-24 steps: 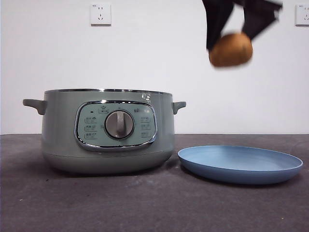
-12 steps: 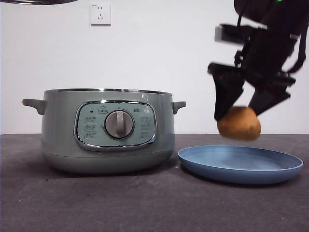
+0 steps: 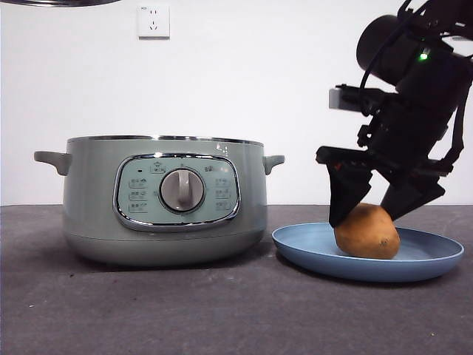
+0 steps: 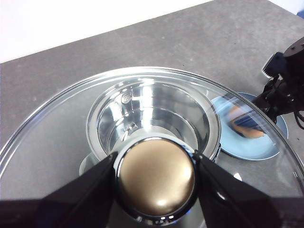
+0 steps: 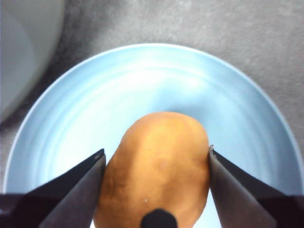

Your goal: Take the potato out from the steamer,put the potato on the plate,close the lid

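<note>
Front view: the potato (image 3: pixel 367 231) is being shown as an oval, orange-brown body with a few dark specks, resting on the light-blue plate (image 3: pixel 436 263) to the right of the pot. It is being gripped on both sides by the black jaws of the right gripper (image 3: pixel 373 214), which is reaching down from the upper right; a small green light is glowing on that arm. In the right wrist view the potato (image 5: pixel 156 166) is being seen between the two jaws, which are pressing on its flanks, with the plate (image 5: pixel 142 80) lying beneath it.

The steamer (image 3: pixel 161 198) is being seen as a round, pale sage-green pot with two small side handles, a chrome-framed panel and a silver dial (image 3: pixel 182 190). The pot is standing open, just beside the plate. Panel markings are being shown as small symbols, too small to be read. A white wall socket (image 3: pixel 154 21) is being seen above.

In the left wrist view the glass lid (image 4: pixel 57 123) is being held above the open steamer (image 4: pixel 152 118); the left gripper (image 4: pixel 156 176) is being closed on the lid's knob (image 4: pixel 156 173), which looks golden-bronze here. A steel rim edge is showing at the front view's top left corner.
</note>
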Robot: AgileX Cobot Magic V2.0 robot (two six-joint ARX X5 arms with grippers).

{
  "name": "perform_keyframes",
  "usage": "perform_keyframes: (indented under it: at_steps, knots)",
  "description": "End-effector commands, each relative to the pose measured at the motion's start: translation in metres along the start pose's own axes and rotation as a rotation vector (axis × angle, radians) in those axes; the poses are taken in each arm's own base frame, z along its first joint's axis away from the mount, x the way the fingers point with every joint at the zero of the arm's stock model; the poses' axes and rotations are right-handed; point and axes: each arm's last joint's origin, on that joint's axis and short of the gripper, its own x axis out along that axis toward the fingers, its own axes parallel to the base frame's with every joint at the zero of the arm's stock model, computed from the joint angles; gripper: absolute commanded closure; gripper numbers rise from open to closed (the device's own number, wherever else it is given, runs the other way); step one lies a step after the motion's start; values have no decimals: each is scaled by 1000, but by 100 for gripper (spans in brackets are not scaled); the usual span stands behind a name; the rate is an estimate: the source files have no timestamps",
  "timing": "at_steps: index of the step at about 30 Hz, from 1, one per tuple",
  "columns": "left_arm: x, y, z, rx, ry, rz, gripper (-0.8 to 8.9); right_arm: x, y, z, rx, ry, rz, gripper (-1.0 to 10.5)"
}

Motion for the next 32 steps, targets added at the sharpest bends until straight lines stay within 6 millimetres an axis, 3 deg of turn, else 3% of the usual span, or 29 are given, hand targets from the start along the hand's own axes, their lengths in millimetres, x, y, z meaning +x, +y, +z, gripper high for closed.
perform_keyframes:
  at_steps: [1,4,8,10,14,19,25,32]
  knots:
    - [-5,-1,7,22,-76,-10,826,4,-1,-4,15,19,-1,957]
    - [-3,-1,8,24,-82,-25,826,4,-2,-6,23,40,-4,859]
    - [6,0,11,24,-70,-43,826,4,-4,-7,55,55,-9,417]
    - [14,0,13,28,-61,-49,826,4,-4,-8,64,56,-10,296]
    - [35,0,19,39,-54,-82,826,-1,-4,-5,66,36,-9,285]
    - [66,1,26,68,-57,-96,826,-23,-3,3,66,-41,-9,285]
    - [108,3,29,96,-32,-108,826,-74,-1,9,67,-161,-3,286]
    - [155,4,25,120,12,-123,826,-150,1,3,83,-370,12,286]
